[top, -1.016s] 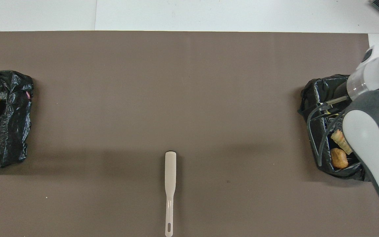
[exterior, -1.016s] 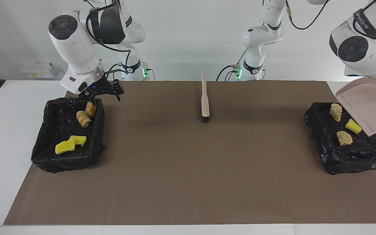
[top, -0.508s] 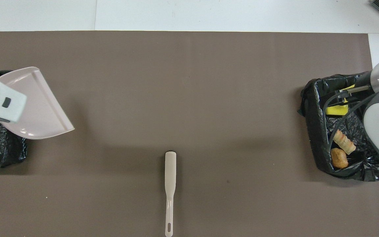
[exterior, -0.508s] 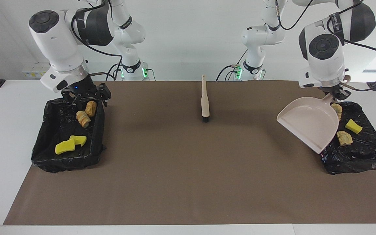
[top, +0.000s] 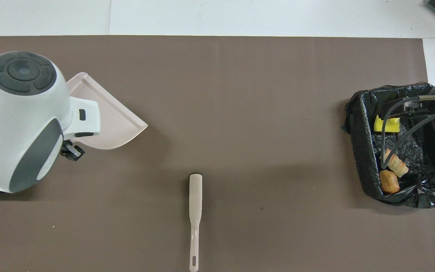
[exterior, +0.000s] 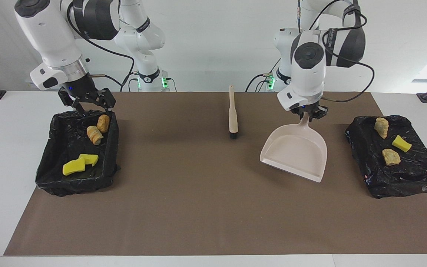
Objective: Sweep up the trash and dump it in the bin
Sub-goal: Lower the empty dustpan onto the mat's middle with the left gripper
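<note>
My left gripper (exterior: 307, 115) is shut on the handle of the empty beige dustpan (exterior: 295, 152). It holds the pan low over the brown mat, lip tilted down, between the brush and the black-lined bin (exterior: 402, 178) at the left arm's end. The dustpan also shows in the overhead view (top: 108, 117). That bin holds two bread pieces (exterior: 381, 127) and a yellow sponge chunk (exterior: 401, 143). My right gripper (exterior: 85, 104) is open and empty over the sponge end of the other bin (exterior: 50, 163). That bin holds a croissant piece (exterior: 94, 134), a brown lump (exterior: 103, 123) and yellow sponges (exterior: 80, 164).
The beige brush (exterior: 232, 115) lies on the mat (exterior: 198, 204) near the robots at the table's middle, bristles pointing away from them; it also shows in the overhead view (top: 195, 204). My left arm hides the bin at its end in the overhead view.
My left gripper has carried the dustpan from over its bin toward the table's middle and lowered it. My right gripper has shifted toward the right arm's end of the table, over the bin's sponge end.
</note>
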Robot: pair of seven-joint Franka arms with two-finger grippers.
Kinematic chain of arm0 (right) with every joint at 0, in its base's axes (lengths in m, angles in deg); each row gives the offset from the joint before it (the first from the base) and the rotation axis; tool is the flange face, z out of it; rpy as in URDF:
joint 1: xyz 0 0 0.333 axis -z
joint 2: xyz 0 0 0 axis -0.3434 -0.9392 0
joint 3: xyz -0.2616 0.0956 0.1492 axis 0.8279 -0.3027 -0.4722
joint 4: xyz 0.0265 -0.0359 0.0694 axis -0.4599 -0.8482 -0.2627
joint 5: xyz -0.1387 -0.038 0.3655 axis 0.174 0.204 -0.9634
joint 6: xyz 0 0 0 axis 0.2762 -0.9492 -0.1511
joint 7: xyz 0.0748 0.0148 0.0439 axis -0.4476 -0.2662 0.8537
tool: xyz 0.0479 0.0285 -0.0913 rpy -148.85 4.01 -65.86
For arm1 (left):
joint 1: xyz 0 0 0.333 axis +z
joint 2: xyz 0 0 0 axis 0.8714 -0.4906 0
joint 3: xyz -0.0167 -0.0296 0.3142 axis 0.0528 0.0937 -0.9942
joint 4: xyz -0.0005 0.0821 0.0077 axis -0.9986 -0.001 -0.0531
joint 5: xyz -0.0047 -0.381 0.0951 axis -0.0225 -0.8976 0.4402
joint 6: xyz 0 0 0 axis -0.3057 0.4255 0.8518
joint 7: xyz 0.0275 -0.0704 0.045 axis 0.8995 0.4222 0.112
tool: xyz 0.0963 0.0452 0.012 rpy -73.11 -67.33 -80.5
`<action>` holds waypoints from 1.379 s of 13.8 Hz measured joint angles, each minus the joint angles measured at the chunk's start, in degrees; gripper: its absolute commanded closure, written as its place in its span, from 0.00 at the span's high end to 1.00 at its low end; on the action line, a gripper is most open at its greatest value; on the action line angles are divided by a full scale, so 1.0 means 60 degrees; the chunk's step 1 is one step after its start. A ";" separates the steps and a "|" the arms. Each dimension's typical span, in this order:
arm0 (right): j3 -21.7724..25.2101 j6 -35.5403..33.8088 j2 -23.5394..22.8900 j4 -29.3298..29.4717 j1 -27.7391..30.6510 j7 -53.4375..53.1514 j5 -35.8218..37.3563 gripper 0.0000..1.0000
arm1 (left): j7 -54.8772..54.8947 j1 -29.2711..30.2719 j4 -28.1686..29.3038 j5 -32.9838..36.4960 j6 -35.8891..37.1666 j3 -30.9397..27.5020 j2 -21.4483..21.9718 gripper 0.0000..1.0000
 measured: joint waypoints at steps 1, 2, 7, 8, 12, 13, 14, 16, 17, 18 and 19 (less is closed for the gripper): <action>0.0000 0.0001 0.0062 -0.0120 0.0000 -0.0017 -0.0032 1.00 | -0.0915 -0.0289 -0.0142 -0.0414 -0.0448 0.0003 -0.0375 0.00; 0.0000 0.0002 0.0122 -0.0216 0.0000 -0.0024 -0.0038 1.00 | -0.1710 -0.0481 -0.0266 -0.0814 -0.0997 0.0004 -0.0703 0.00; -0.0001 0.0018 0.0278 -0.0444 -0.0003 -0.0025 -0.0038 1.00 | -0.3889 -0.1070 -0.0549 -0.2108 -0.3424 -0.0014 -0.1735 0.00; -0.0001 0.0018 0.0278 -0.0446 -0.0003 -0.0025 -0.0038 1.00 | -0.4059 -0.1101 -0.0568 -0.2262 -0.3757 -0.0011 -0.1845 0.00; -0.0035 0.0018 0.0278 -0.0450 -0.0022 -0.0025 -0.0043 1.00 | -0.4275 -0.1221 -0.0660 -0.2357 -0.4152 -0.0014 -0.2163 0.00; -0.0050 0.0018 0.0278 -0.0451 -0.0029 -0.0025 -0.0043 1.00 | -0.4287 -0.1281 -0.0663 -0.2357 -0.4188 -0.0021 -0.2189 0.00; -0.0052 0.0018 0.0278 -0.0451 -0.0035 -0.0025 -0.0043 1.00 | -0.4304 -0.1324 -0.0663 -0.2357 -0.4258 -0.0021 -0.2224 0.00; -0.0051 0.0018 0.0278 -0.0451 -0.0035 -0.0025 -0.0043 1.00 | -0.4324 -0.1348 -0.0663 -0.2357 -0.4409 -0.0023 -0.2357 0.00; -0.0051 0.0018 0.0278 -0.0451 -0.0035 -0.0025 -0.0043 1.00 | -0.4324 -0.1348 -0.0662 -0.2357 -0.4503 -0.0029 -0.2445 0.05; -0.0051 0.0018 0.0278 -0.0452 -0.0036 -0.0025 -0.0043 1.00 | -0.4324 -0.1348 -0.0662 -0.2357 -0.4554 -0.0035 -0.2520 0.17; -0.0051 0.0018 0.0278 -0.0452 -0.0035 -0.0025 -0.0043 1.00 | -0.4324 -0.1348 -0.0662 -0.2357 -0.4577 -0.0043 -0.2566 0.24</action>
